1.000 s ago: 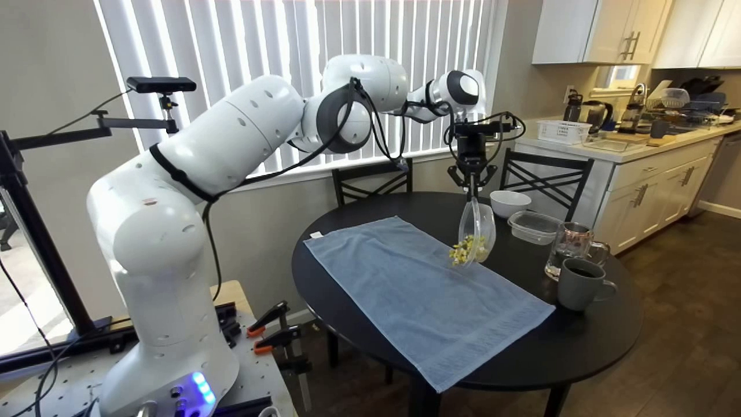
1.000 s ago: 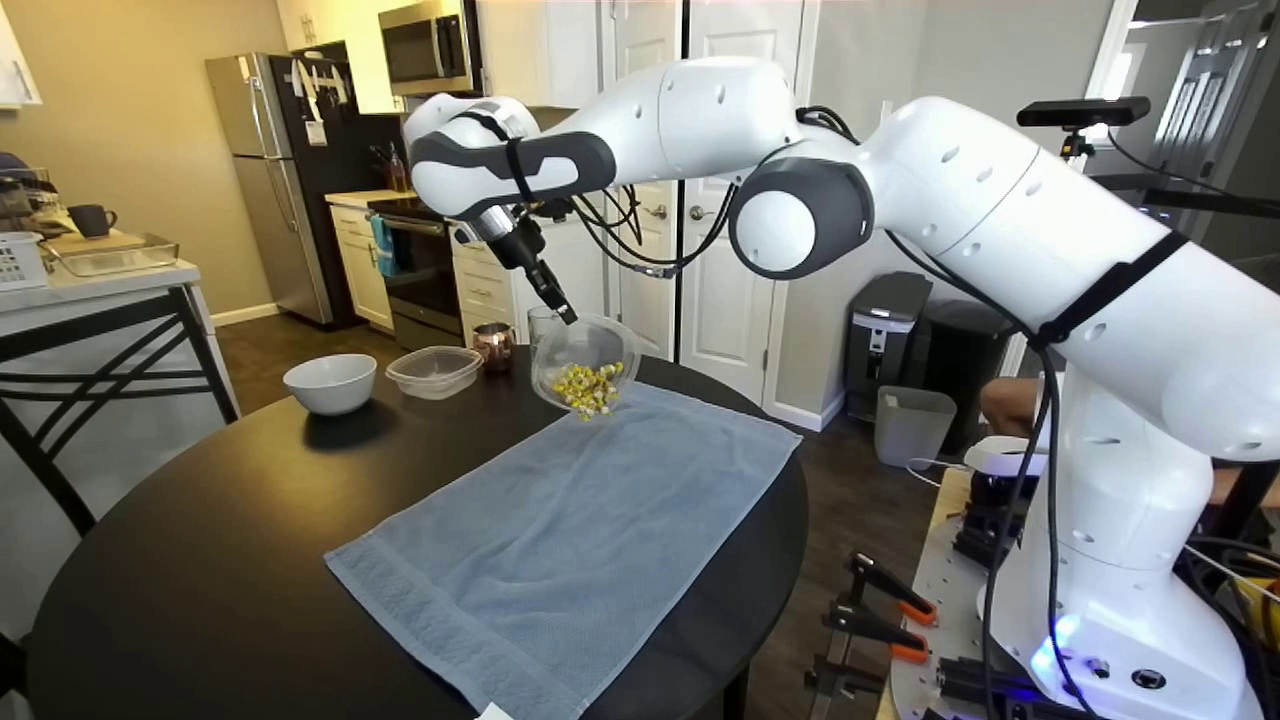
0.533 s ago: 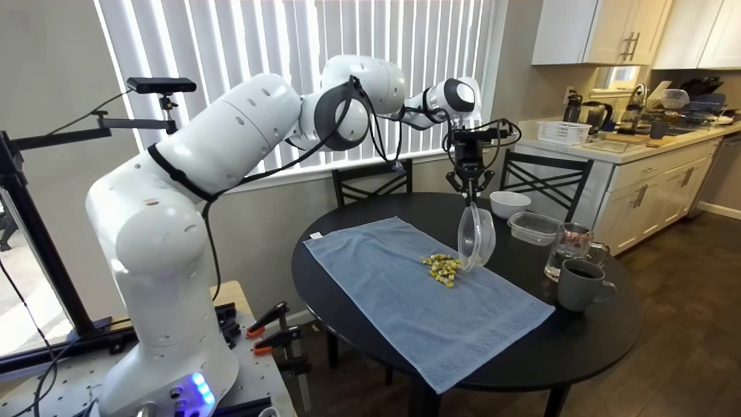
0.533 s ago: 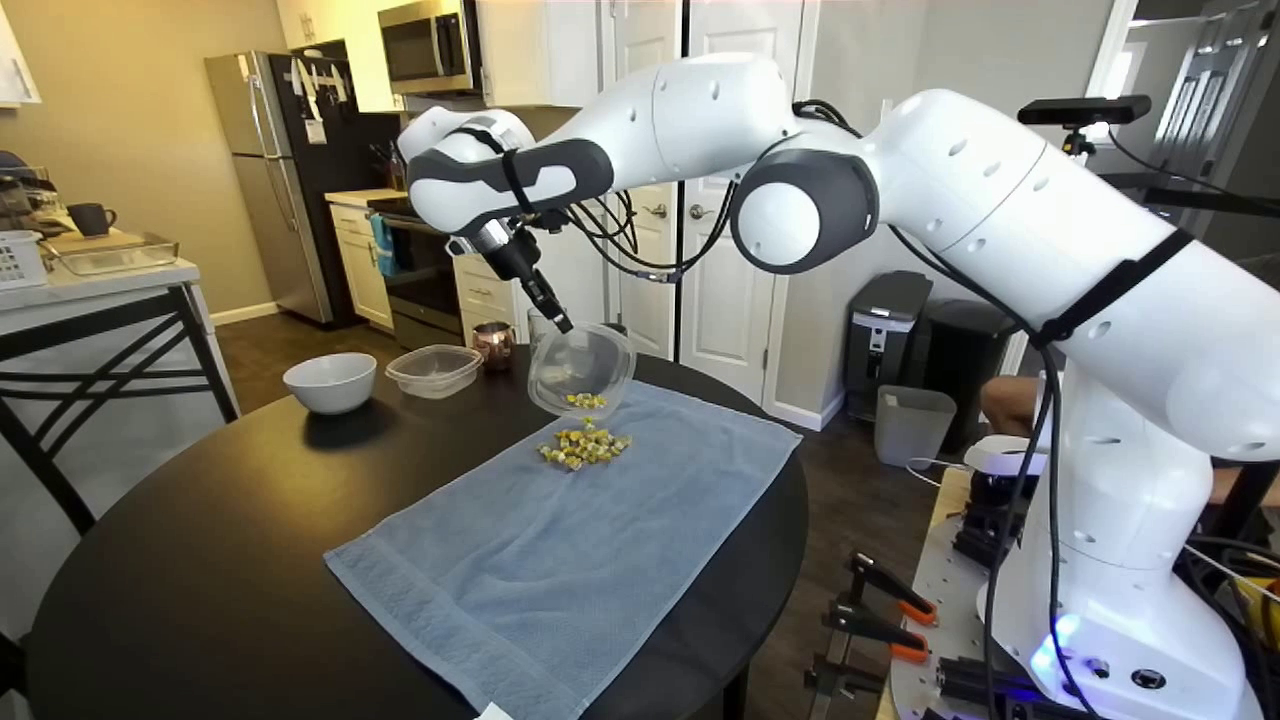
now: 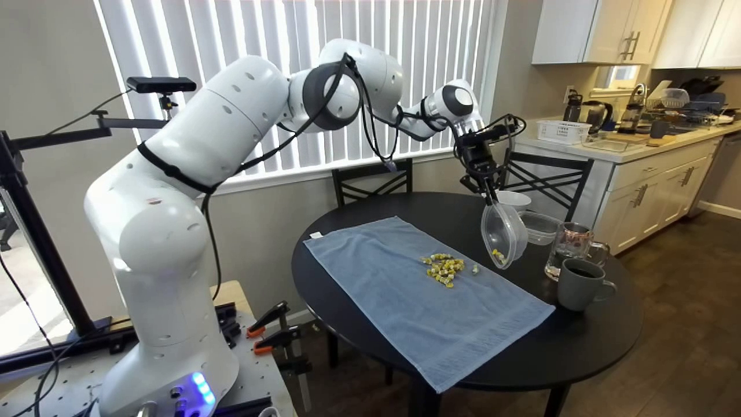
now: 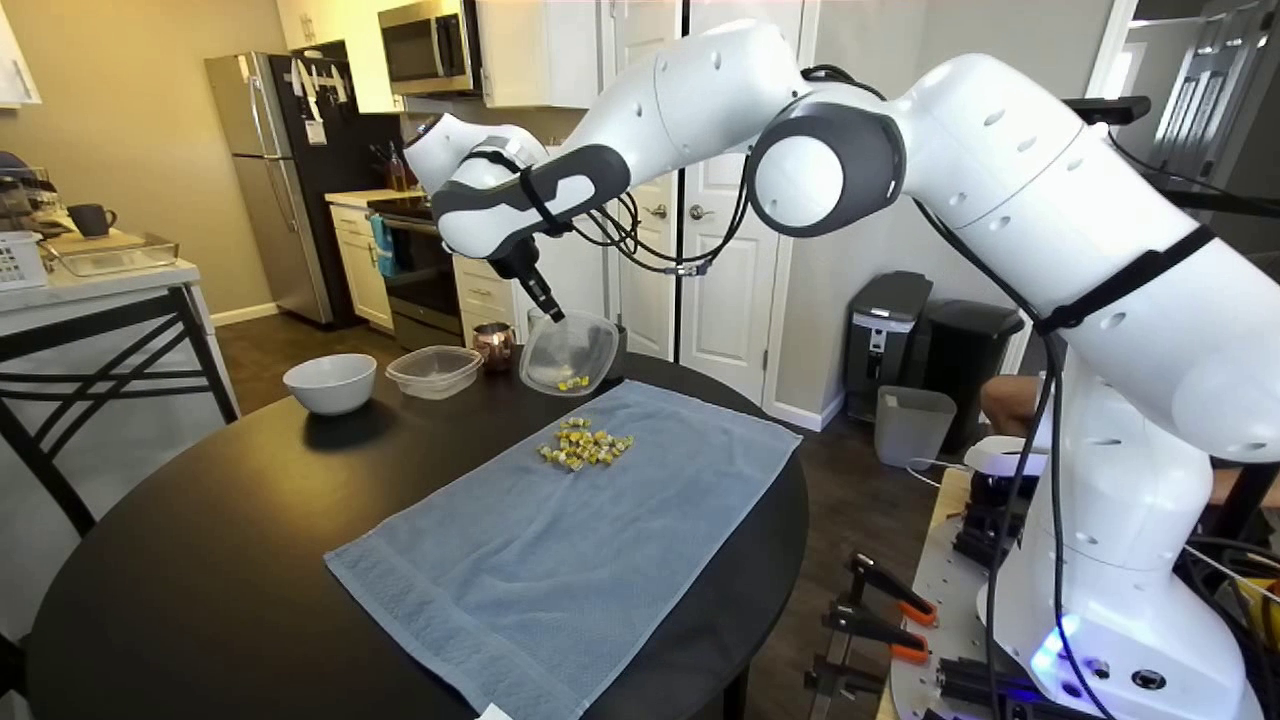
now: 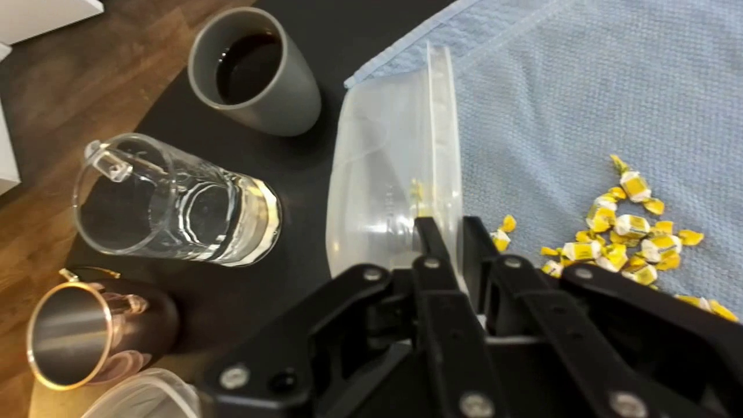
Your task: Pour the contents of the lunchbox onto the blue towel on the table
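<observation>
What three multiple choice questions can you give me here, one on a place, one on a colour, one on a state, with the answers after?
1. Where do most of the wrapped candies lie?
A. In the white bowl
B. On the blue towel
C. On the floor

2. What colour is the mug with dark liquid in it?
A. Grey
B. Red
C. Green

3. What state is the lunchbox in?
A. Lying flat on the table
B. Upside down on the blue towel
C. Tilted, held in the gripper

1: B, both exterior views show their heap on it.
2: A, its side shows grey in the wrist view.
3: C, the fingers pinch its rim, and it hangs slanted in both exterior views.
</observation>
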{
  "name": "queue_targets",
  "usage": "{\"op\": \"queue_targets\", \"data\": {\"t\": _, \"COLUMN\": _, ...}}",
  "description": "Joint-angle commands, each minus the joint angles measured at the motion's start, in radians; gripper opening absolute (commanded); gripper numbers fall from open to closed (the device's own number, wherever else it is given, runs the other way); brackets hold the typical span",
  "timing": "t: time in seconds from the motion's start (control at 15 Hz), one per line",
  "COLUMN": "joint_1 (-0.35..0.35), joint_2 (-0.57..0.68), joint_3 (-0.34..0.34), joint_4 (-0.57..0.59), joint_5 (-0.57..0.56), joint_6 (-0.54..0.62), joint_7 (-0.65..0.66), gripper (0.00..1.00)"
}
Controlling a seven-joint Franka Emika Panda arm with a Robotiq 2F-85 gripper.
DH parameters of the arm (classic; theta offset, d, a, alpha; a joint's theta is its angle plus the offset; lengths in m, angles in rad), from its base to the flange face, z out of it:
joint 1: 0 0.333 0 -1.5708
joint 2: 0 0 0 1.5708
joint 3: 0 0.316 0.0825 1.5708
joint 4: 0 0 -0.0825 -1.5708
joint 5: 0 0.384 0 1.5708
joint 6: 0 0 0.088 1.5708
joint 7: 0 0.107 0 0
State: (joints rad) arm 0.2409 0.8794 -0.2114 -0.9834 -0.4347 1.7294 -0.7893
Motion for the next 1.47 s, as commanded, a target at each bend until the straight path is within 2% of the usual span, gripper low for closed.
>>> {"op": "queue_targets", "data": {"t": 0.0, "joint_1": 0.033, "joint_2": -0.143, "joint_3": -0.012, "joint_4": -0.238, "joint_5": -0.069, "joint_6": 0.121, "joint_7": 0.026, "gripper": 0.05}}
{"op": "queue_targets", "data": {"t": 0.07, "joint_1": 0.001, "joint_2": -0.168, "joint_3": 0.049, "joint_4": -0.27, "joint_5": -0.116, "joint_6": 0.118, "joint_7": 0.042, "gripper": 0.05}}
{"op": "queue_targets", "data": {"t": 0.27, "joint_1": -0.018, "joint_2": -0.234, "joint_3": 0.085, "joint_4": -0.378, "joint_5": -0.152, "joint_6": 0.117, "joint_7": 0.051, "gripper": 0.05}}
{"op": "queue_targets", "data": {"t": 0.4, "joint_1": -0.04, "joint_2": -0.263, "joint_3": 0.113, "joint_4": -0.425, "joint_5": -0.153, "joint_6": 0.101, "joint_7": 0.046, "gripper": 0.05}}
{"op": "queue_targets", "data": {"t": 0.67, "joint_1": -0.125, "joint_2": -0.288, "joint_3": 0.169, "joint_4": -0.46, "joint_5": -0.081, "joint_6": 0.043, "joint_7": -0.014, "gripper": 0.05}}
{"op": "queue_targets", "data": {"t": 0.93, "joint_1": -0.251, "joint_2": -0.252, "joint_3": 0.206, "joint_4": -0.396, "joint_5": 0.064, "joint_6": -0.064, "joint_7": -0.127, "gripper": 0.05}}
{"op": "queue_targets", "data": {"t": 1.4, "joint_1": -0.446, "joint_2": -0.074, "joint_3": 0.196, "joint_4": -0.116, "joint_5": 0.287, "joint_6": -0.36, "joint_7": -0.217, "gripper": 0.05}}
